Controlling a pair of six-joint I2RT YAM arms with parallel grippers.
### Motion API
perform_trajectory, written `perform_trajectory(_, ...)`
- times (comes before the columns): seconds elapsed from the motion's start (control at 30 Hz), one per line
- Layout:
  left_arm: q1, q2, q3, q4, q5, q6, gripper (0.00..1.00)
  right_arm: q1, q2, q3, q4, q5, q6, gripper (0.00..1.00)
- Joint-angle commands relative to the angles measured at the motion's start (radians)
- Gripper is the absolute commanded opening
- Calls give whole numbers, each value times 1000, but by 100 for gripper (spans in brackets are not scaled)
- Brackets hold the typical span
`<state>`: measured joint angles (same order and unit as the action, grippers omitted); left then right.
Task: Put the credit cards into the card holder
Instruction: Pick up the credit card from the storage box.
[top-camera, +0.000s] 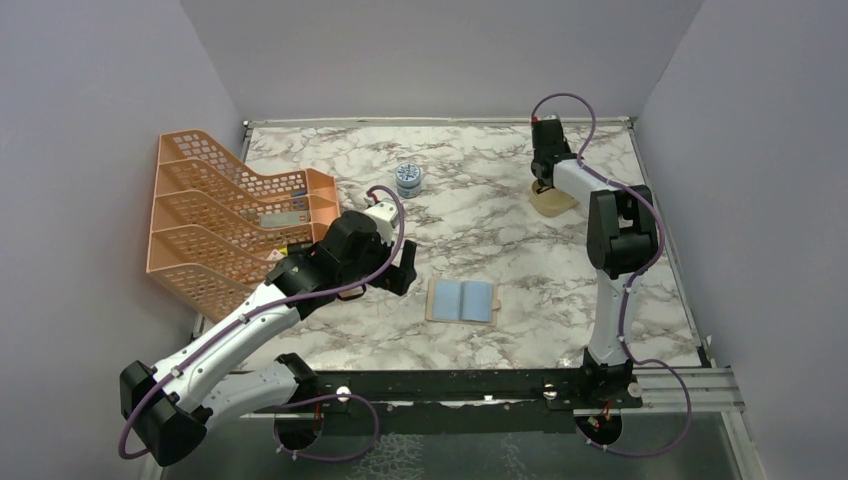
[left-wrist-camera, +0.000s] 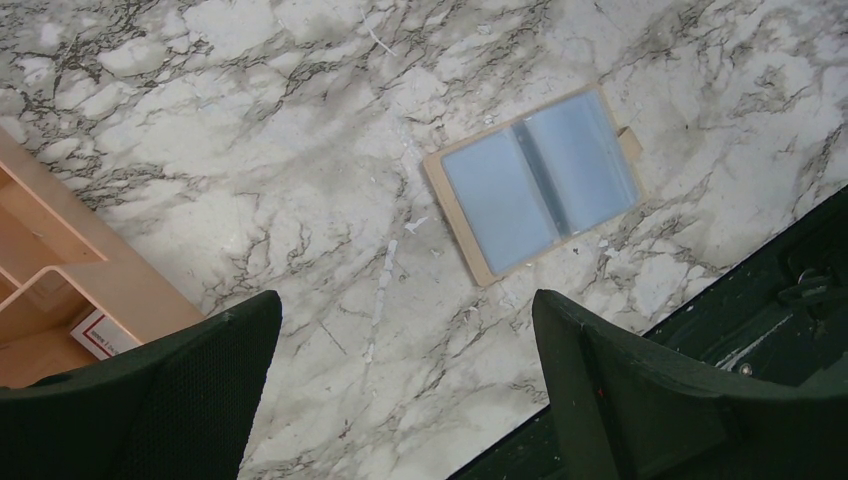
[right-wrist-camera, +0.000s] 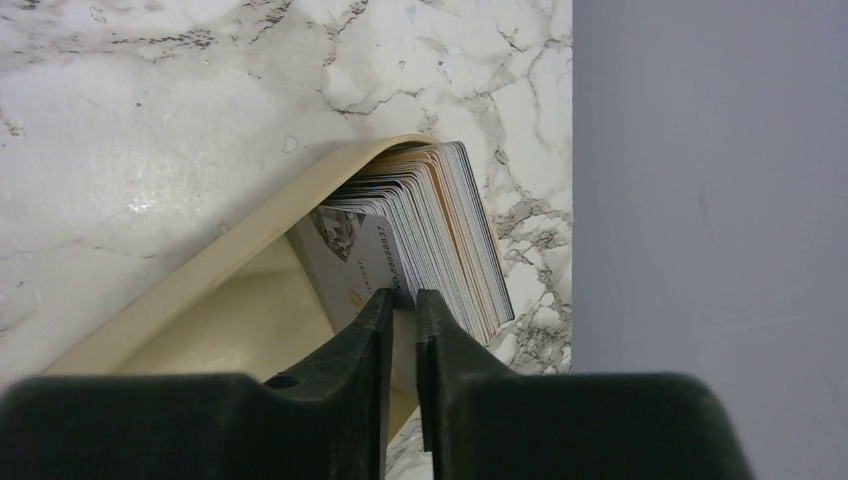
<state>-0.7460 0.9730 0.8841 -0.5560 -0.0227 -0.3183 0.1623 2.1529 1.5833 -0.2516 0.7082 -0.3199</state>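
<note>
Credit cards (right-wrist-camera: 430, 240) are standing packed in the beige dish (right-wrist-camera: 200, 290), directly under the right end effector (right-wrist-camera: 403, 310), which is pinching the front card (right-wrist-camera: 350, 255). Picking is underway; the next move is probably lifting it free toward the card holder (left-wrist-camera: 535, 180), lying open before the spread left end effector (left-wrist-camera: 405, 320).

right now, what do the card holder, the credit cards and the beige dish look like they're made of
card holder: matte tan outside, perhaps leather or an imitation; pale blue pockets with a sheen, likely plastic film. credit cards: thin stiff plastic, from the crisp stacked edges and printed face. beige dish: smooth matte rim, plastic or silicone; hard to tell.
</note>
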Motion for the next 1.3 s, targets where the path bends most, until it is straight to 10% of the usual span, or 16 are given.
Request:
perform_trajectory(0.0, 17, -13, -10, 0, 29, 15, 99, -12, -45, 10, 21, -24, -1, 9)
perform_trajectory(0.8, 75, -105, -122, 186, 171, -58, 92, 96, -392, 3, -464, -351, 380, 1)
perform_trajectory(1.27, 74, -110, -203, 477, 382, -361, 80, 130, -888, -563, -98, -1143, 719, 1)
